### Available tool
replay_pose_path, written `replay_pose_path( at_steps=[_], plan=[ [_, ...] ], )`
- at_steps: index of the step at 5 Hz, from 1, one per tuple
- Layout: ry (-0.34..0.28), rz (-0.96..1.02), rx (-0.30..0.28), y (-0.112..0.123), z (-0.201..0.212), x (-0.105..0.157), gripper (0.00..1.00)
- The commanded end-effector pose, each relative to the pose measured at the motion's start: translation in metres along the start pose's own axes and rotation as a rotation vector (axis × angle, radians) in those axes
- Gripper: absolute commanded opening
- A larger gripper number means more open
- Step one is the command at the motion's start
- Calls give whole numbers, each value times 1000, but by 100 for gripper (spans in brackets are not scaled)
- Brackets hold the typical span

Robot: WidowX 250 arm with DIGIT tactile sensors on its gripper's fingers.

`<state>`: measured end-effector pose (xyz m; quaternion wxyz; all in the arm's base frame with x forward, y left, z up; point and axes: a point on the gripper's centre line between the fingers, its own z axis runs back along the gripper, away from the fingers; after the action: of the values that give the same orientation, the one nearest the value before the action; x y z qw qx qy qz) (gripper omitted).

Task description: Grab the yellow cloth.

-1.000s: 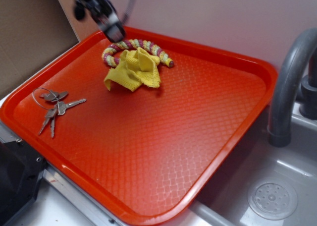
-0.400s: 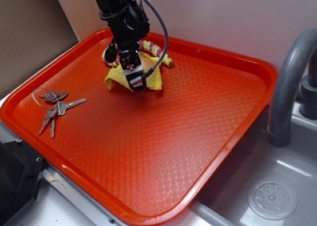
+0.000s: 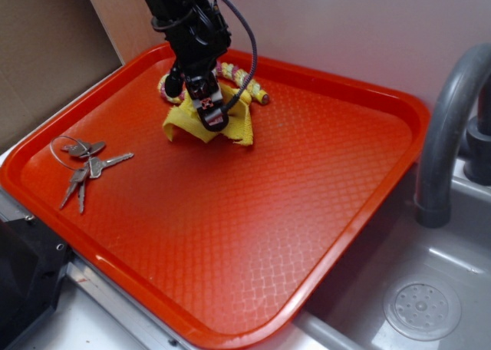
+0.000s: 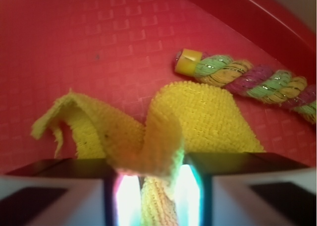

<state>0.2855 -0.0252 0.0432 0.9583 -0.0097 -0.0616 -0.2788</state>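
Observation:
The yellow cloth [image 3: 235,127] lies bunched near the far left corner of the red tray [image 3: 307,212]. My gripper [image 3: 215,120] stands straight down on its middle, black fingers buried in the fabric. In the wrist view a raised fold of the yellow cloth [image 4: 208,122] stands between my gripper's fingers, with narrow bright gaps on either side of it. The gripper is closing on the cloth. The cloth's loose edges still rest on the tray. The braided rope [image 3: 244,78] curls just behind the cloth, and its capped end [image 4: 190,61] shows close by.
A bunch of keys [image 3: 86,166] on a wire ring lies at the tray's left side. A grey faucet [image 3: 445,135] rises at the right over the sink with its drain [image 3: 422,310]. Brown board stands behind the tray's left edge.
The arm came down from above the rope onto the cloth. Since 0.4 s ago the gripper has closed further and the cloth is bunched up around its fingers.

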Motion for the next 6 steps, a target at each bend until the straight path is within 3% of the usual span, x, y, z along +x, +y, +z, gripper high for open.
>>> replay_pose_path(
  at_steps=[1,2,4,5,6],
  plan=[
    [-98,27,7,0,16,9,0],
    [-102,179,-58,11,20,6,0],
    [-98,217,-43,11,21,5,0],
    [-53,262,4,7,36,-1,0],
    [-27,515,2,1,90,-22,0]
  ],
)
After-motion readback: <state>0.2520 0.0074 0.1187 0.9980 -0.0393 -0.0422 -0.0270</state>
